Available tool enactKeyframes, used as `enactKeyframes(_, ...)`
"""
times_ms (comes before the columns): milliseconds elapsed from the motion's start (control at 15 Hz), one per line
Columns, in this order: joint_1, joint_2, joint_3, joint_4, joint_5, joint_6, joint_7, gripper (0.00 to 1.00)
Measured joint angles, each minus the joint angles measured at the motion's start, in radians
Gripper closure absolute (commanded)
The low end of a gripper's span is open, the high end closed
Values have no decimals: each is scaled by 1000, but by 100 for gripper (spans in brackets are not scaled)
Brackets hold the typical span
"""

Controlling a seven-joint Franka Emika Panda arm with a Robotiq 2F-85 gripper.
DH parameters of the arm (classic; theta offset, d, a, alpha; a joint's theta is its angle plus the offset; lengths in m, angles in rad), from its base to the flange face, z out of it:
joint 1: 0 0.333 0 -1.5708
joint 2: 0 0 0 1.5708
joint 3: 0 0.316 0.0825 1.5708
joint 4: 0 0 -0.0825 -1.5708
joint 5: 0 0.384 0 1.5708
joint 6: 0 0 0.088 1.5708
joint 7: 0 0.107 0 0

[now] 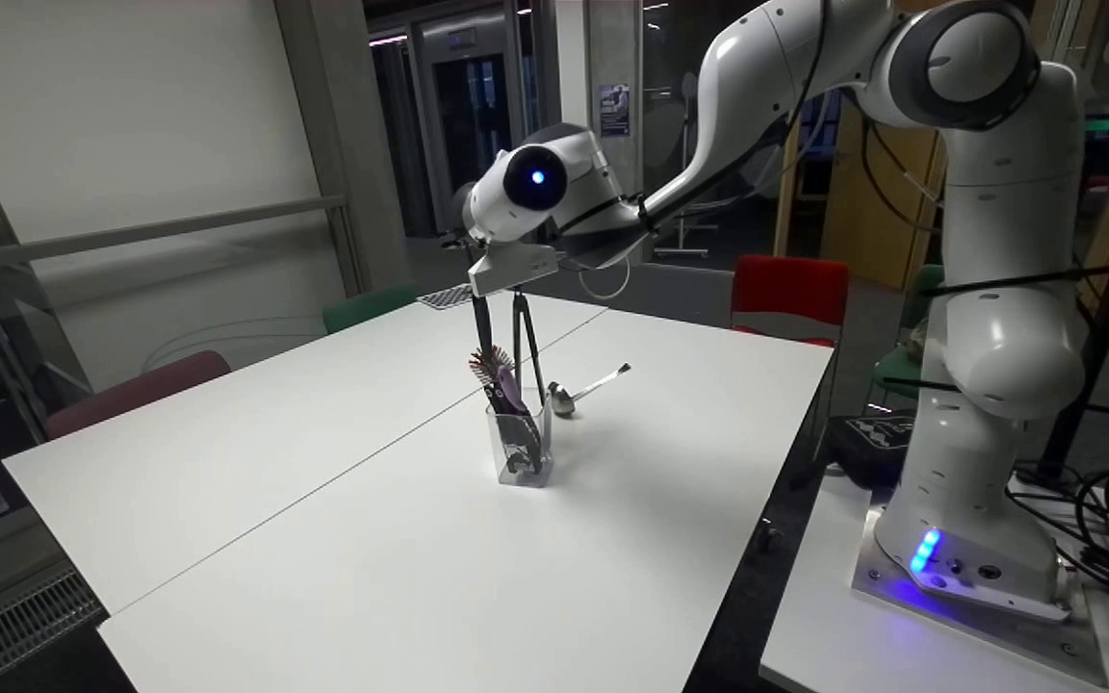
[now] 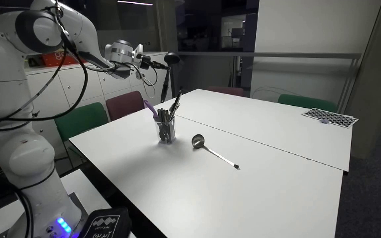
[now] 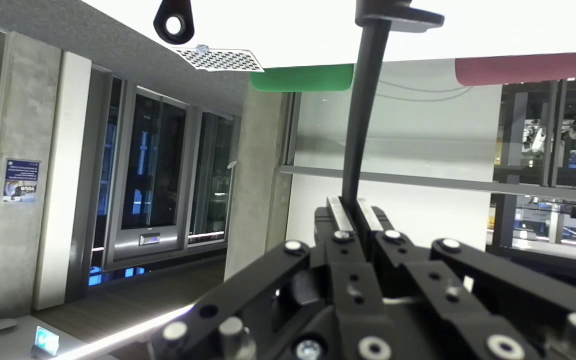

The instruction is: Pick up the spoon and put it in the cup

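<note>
**The spoon [image 2: 214,152] lies near the cup [image 1: 498,448] as the gripper [image 3: 349,205] clasps a dark rod [image 3: 363,100]**

Nearest me sits a black case [image 2: 106,221] with white markings, by the foot of the robot arm [image 2: 5,92], where a short row of blue lights [image 2: 63,224] glows. Past them spreads a broad white table [image 2: 276,185].

The spoon lies flat on it, apart from the cup. Its deep round bowl is the end nearer the cup; the thin pale handle reaches away to a dark tip.

The cup stands upright, clear-walled and crowded: a bristled brush [image 1: 492,366], a purple handle [image 2: 150,107] and several dark stems [image 2: 166,116] lean together out of it.

Higher than all of these is the gripper, at the end of the outstretched arm. Its jaws are pressed together on the dark rod, which hangs down toward the cup and broadens at its lower end. Whether that end touches anything in the cup, I cannot tell.

Farther off, on the far part of the table, lies a flat patterned board [image 2: 331,117]. Behind it shows the back of a green chair [image 2: 308,101], and beyond that a pale wall [image 2: 303,29] with a long grey rail [image 2: 270,55].
</note>
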Motion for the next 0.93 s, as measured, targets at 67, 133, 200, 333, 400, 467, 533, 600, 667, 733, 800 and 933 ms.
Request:
enactKeyframes(67,0,-13,1,-17,6,-1,0,98)
enactKeyframes(133,0,-24,2,-34,14,-2,0,98)
enactKeyframes(200,0,-34,2,-52,22,-2,0,98)
enactKeyframes(333,0,-46,2,-86,38,-4,2,98)
enactKeyframes(400,0,-51,2,-102,44,-6,4,98)
enactKeyframes(467,0,-54,2,-117,50,-8,5,98)
enactKeyframes(533,0,-56,2,-129,56,-10,5,98)
enactKeyframes(600,0,-57,2,-141,60,-15,7,98)
enactKeyframes(667,0,-57,2,-152,63,-22,8,98)
enactKeyframes(733,0,-57,2,-161,68,-31,8,98)
enactKeyframes(800,0,-57,2,-169,73,-44,8,98)
enactKeyframes(933,0,-57,2,-181,82,-74,8,98)
